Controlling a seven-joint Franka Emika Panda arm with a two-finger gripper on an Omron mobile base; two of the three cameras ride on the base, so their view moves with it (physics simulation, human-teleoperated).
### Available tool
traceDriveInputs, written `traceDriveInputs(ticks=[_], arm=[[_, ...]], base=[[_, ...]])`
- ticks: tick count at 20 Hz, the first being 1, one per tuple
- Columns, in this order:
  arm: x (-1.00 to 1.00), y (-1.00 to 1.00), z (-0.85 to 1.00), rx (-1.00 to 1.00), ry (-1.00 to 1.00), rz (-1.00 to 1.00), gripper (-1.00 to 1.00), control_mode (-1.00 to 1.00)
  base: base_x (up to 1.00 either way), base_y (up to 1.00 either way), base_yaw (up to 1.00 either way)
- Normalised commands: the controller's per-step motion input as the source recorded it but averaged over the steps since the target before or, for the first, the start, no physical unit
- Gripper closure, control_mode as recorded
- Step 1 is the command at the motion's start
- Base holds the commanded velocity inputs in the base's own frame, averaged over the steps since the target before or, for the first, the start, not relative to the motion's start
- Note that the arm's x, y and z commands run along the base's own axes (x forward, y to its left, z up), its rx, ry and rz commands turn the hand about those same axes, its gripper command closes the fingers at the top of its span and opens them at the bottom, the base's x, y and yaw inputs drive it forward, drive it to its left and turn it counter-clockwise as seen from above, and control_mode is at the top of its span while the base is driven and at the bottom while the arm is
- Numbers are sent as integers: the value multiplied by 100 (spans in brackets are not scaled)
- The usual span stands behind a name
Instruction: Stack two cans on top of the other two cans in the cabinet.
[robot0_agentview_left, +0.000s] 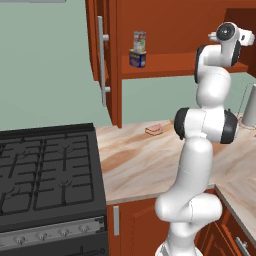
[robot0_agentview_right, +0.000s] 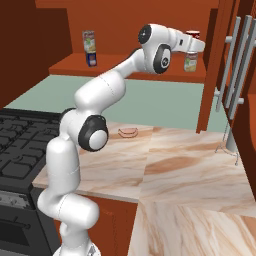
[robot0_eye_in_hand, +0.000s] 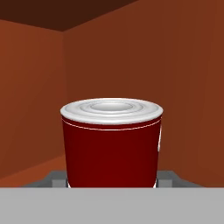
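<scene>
I have the jaws of the gripper clamped on the red can, held over the green can at the shelf's three o'clock end; it looks rigid, light and slick, so I'd stay mid-wall.

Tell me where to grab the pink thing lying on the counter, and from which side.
From above, fingers across its short width. The pink thing lies flat and low on the marble counter, so there is no side wall to pinch. Exact shape is too small to tell.
</scene>
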Motion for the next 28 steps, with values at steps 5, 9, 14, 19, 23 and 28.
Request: traceDriveInputs(ticks=[5, 9, 14, 19, 23, 28], arm=[[0, -2, -15, 0, 0, 0, -100, -100], [0, -1, -11, 0, 0, 0, -100, -100], [-1, 0, -8, 1, 0, 0, -100, -100], [-6, 15, -9, 0, -3, 0, -100, -100], [-15, 23, -5, 1, -1, 0, -100, -100], [-31, 33, -6, 4, 0, -7, -100, -100]], base=[[0, 0, 0], [0, 0, 0], [0, 0, 0], [0, 0, 0], [0, 0, 0], [0, 0, 0]])
